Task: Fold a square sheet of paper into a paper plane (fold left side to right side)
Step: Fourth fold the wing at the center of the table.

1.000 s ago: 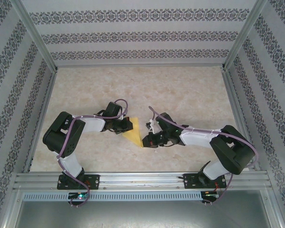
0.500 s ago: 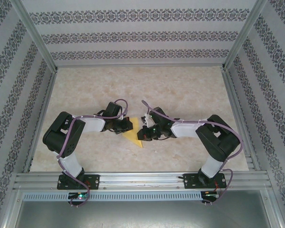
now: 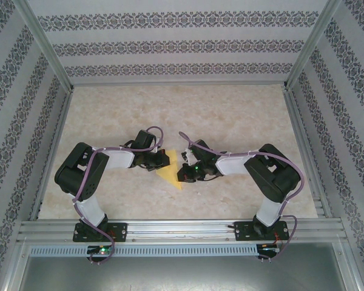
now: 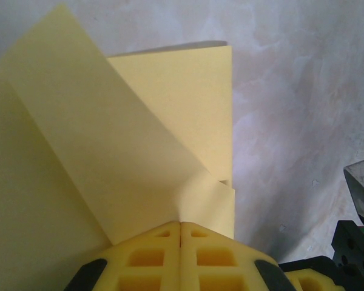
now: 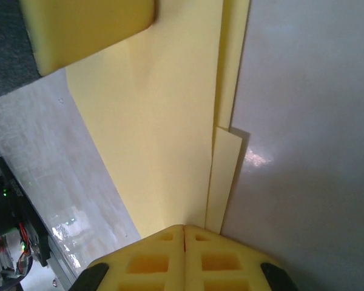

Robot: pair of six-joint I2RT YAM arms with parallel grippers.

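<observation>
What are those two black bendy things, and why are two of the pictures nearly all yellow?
Those are two robot arms, bolted at the near edge of a table. The wide picture comes from a camera above and behind them. The other two come from small cameras on each wrist, looking along that arm's fingers. The yellow blocks at the bottom are soft finger pads. The thin yellow thing on the table is a sheet of paper, partly folded, one flap lifting. The left gripper and right gripper are both shut, tips against the paper from either side. They seem to press it, not lift it, though I can't be sure.
</observation>
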